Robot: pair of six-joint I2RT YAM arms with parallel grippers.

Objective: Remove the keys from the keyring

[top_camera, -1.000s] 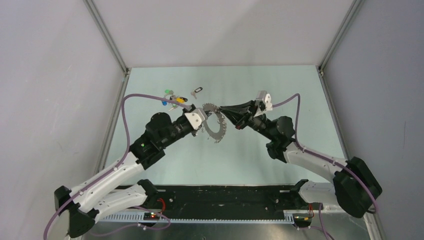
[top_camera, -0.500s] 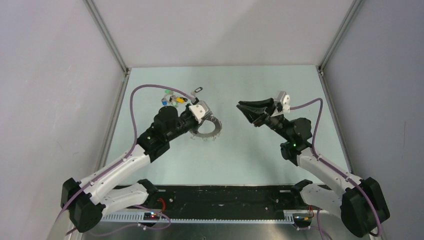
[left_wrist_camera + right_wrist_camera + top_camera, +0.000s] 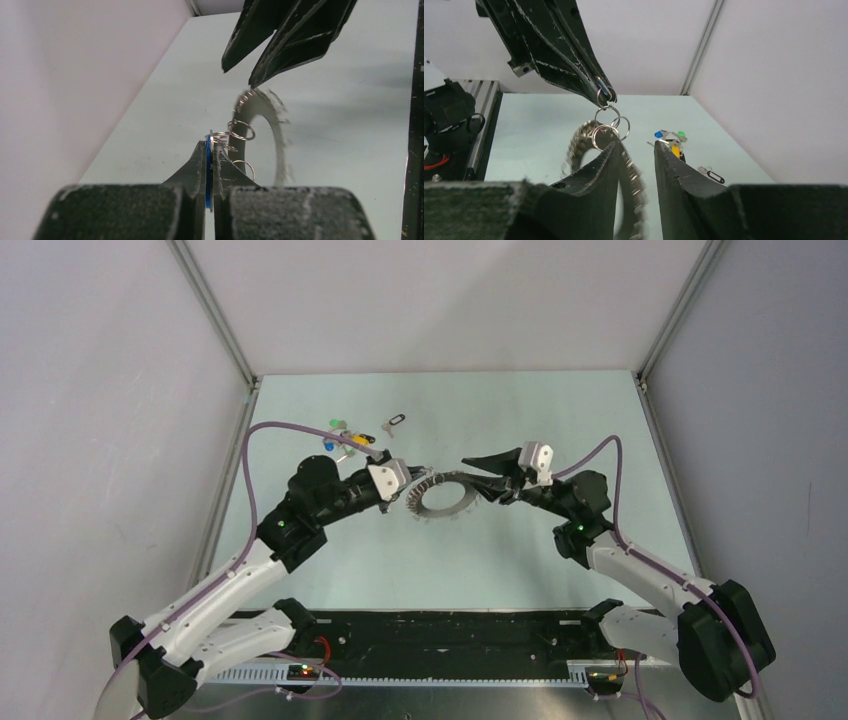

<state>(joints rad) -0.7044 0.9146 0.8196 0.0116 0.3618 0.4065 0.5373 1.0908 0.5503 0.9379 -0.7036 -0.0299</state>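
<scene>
Centre frame — left gripper (image 3: 405, 483) clamped on small rings (image 3: 610, 122) linked to the keyring (image 3: 421, 498) of keys (image 3: 436, 518); right gripper (image 3: 474, 477) open — just beside it.

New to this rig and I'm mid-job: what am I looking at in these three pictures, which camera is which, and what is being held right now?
Two robot arms sit at the near edge of a pale green table. The wide picture looks down from above and behind them; the other two come from a camera on each wrist. The left claw is shut on a thin blue tab, joined by small silver wire loops to the large thin grey metal keyring fringed with small silver keys, which hangs there, blurred. The right claw is open, its tips at the keyring, apparently gripping nothing. On the table lie a few colour-tagged keys and one key with a black loop.
</scene>
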